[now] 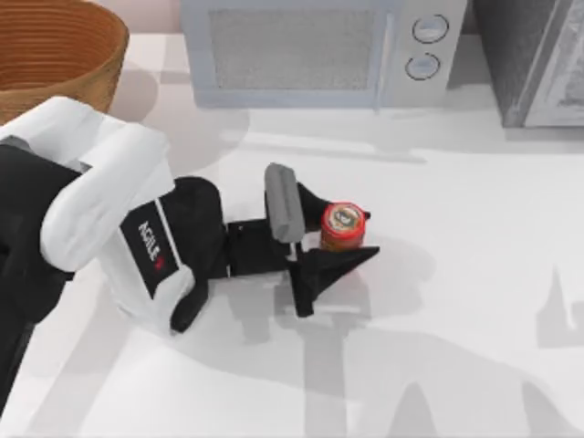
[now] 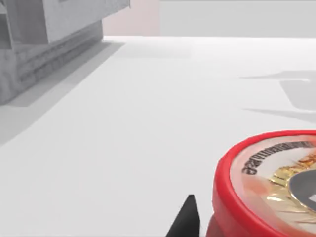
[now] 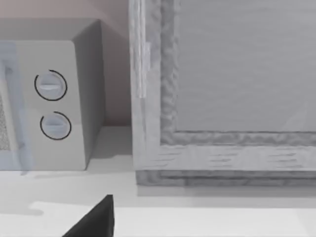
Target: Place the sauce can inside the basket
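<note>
The sauce can [image 1: 344, 225] sits between our left claw's [image 1: 339, 224] closed fingers; we should carry it to the basket [image 1: 57, 50].

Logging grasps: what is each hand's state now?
Left hand: closed, fingers on either side of the can, holding it.
Right hand: cannot be told.

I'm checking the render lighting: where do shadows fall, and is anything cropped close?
Top view: the left gripper and sauce can throw a soft grey shadow toward the table's right. Left wrist view: the can sits so near that the frame edge crops it. Right wrist view: the microwave shades the table below it.
</note>
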Controlling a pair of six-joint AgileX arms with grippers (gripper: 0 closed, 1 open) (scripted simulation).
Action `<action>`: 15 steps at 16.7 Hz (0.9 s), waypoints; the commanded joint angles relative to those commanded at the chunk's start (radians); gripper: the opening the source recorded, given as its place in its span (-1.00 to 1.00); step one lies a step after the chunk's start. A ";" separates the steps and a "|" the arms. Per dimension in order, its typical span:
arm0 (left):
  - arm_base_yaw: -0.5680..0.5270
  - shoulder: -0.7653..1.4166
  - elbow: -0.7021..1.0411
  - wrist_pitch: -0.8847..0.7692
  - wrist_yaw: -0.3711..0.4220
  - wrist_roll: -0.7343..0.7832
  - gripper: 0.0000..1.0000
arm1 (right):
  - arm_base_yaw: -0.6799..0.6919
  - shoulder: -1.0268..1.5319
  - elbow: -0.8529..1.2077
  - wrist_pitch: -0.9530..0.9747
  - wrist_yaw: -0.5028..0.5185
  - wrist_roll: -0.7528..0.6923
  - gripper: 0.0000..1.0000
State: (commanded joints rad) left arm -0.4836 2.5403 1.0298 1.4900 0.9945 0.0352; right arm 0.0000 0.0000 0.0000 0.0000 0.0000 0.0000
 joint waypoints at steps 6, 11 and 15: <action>0.012 -0.035 0.015 -0.036 0.025 0.014 -1.00 | 0.000 0.000 0.000 0.000 0.000 0.000 1.00; 0.137 -0.211 0.108 -0.268 0.152 0.065 -1.00 | 0.000 0.000 0.000 0.000 0.000 0.000 1.00; 0.374 -0.358 0.209 -0.523 0.250 0.080 -1.00 | 0.000 0.000 0.000 0.000 0.000 0.000 1.00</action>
State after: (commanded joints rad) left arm -0.1099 2.1820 1.2383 0.9669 1.2446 0.1147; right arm 0.0000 0.0000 0.0000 0.0000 0.0000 0.0000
